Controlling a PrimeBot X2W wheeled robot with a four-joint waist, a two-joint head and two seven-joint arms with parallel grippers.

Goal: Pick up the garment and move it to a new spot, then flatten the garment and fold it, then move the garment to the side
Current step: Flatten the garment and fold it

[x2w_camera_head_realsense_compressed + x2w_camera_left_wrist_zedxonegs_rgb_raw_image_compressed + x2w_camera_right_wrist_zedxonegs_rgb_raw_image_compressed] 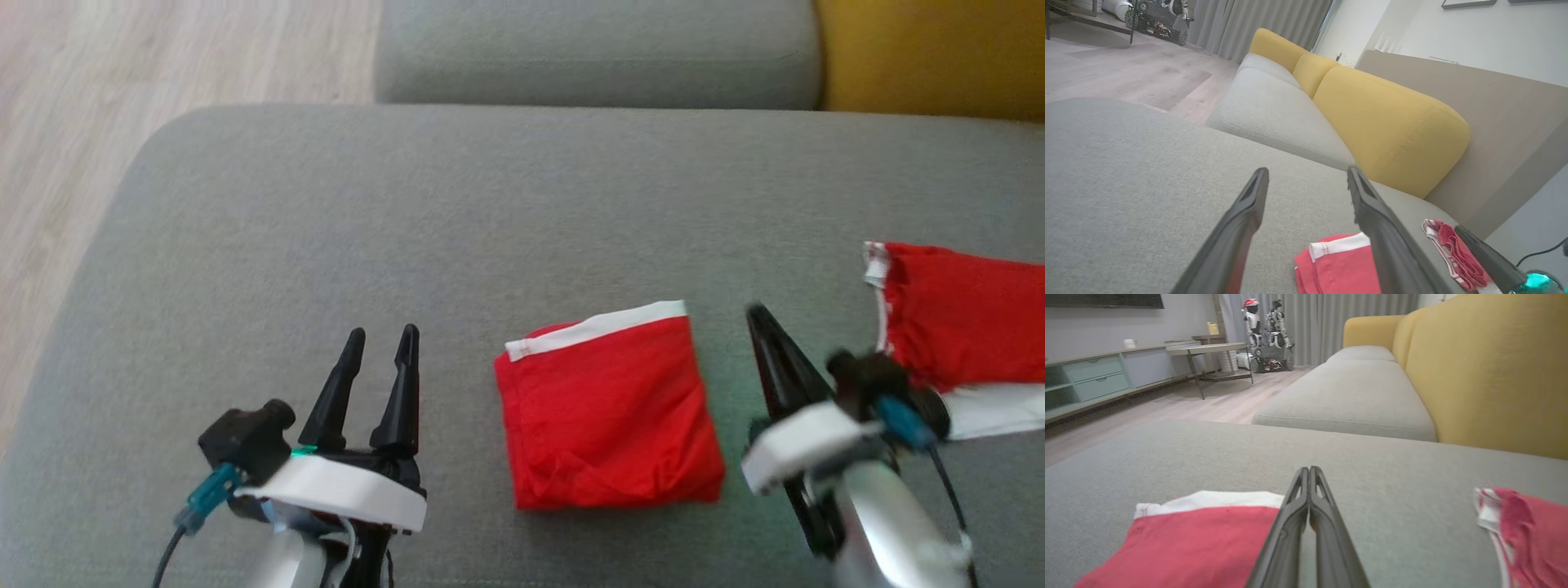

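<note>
Your left gripper (382,331) sits low at the left, its two fingers spread apart and pointing forward. Your right gripper (756,314), blurred in the head view, leans inward at the right, fingers pressed together, apparently empty.

Second red garment (963,318) cut by right edge; right gripper (758,317) blurred; folded garment (1180,543) wholly in view.

The folded garment (608,412) lies on the near seat cushion (408,204), with the left gripper (384,331) to its left and the right gripper (755,312) just beside its right edge. A second garment (955,318) lies further right on the same cushion, apart from the first. Behind this cushion sits the far seat cushion (596,49), with a back cushion (931,57) to its right and the floor (82,122) to its left.
</note>
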